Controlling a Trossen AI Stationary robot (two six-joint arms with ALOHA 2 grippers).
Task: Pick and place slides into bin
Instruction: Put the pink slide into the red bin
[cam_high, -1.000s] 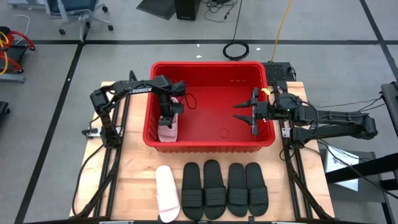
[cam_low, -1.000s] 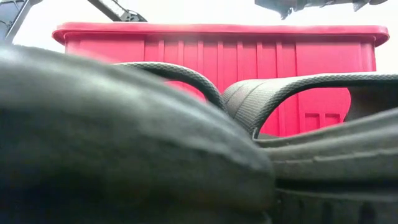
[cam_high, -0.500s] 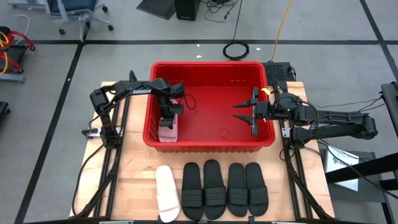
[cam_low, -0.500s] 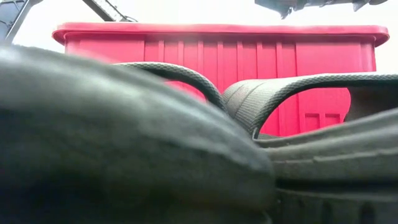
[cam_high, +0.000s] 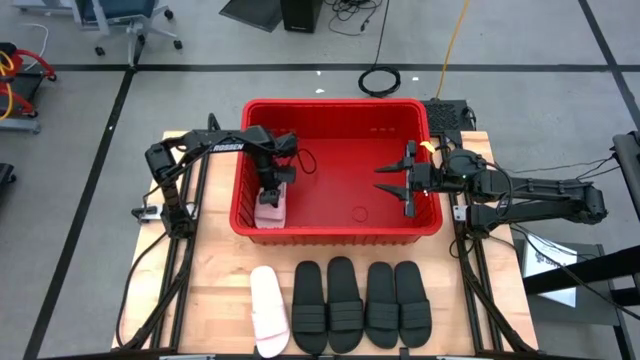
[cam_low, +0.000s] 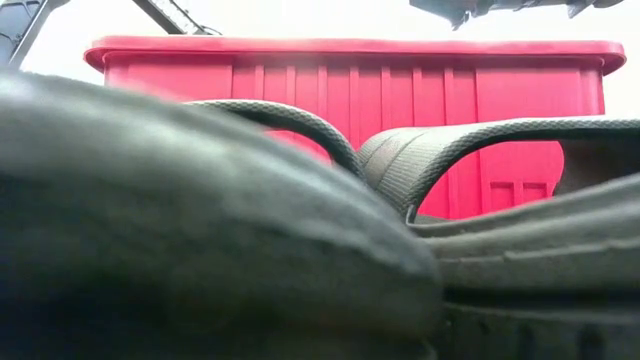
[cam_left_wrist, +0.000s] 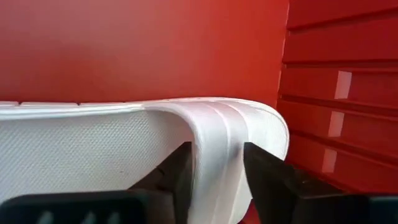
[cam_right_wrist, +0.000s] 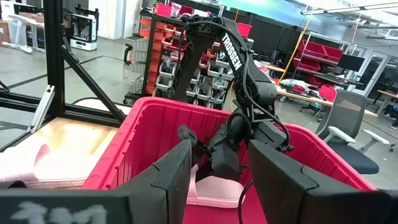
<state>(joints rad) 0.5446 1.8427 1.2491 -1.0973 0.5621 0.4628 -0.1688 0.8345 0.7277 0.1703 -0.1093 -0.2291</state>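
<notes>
The bin (cam_high: 340, 108) takes up the far half of the table, and the left gripper (cam_high: 270, 190) is down inside its left end, jaws opening around the strap of a white slide (cam_high: 269, 210) that sits against the bin's near-left wall, long axis running near-to-far. Plenty of bare red floor to the right of it. The right gripper (cam_high: 405, 182) hangs over the bin's right end, jaws apart, holding nothing. One white slide on the table (cam_high: 268, 308) and four black slides (cam_high: 361, 303) wait in a row on the near side.
</notes>
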